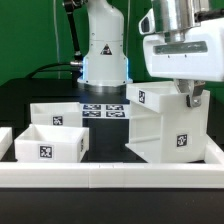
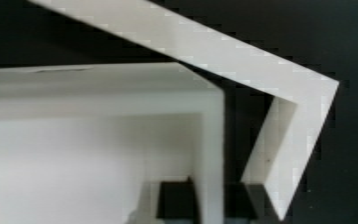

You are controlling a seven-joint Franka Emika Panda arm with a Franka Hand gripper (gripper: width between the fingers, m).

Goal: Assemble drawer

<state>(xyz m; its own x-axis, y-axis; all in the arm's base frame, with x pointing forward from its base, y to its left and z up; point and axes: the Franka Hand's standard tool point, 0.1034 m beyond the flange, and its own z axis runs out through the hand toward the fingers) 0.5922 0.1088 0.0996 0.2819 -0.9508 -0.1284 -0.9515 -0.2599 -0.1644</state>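
Observation:
The large white hollow housing (image 1: pixel 165 128) stands at the exterior view's right, a tag on its front face. My gripper (image 1: pixel 188 97) comes down onto its upper edge. In the wrist view the two dark fingers (image 2: pixel 188 202) sit on either side of a thin white wall (image 2: pixel 218 130) of the housing (image 2: pixel 87 150), and the gripper (image 2: pixel 218 192) is shut on that wall. Two small white trays lie at the exterior view's left: one in front (image 1: pixel 55 144) and one behind it (image 1: pixel 55 114), both tagged and apart from the housing.
The marker board (image 1: pixel 105 109) lies flat between the trays and the robot base (image 1: pixel 104 60). Long low white border rails (image 1: pixel 110 176) run along the front and the right edge. The tabletop is black.

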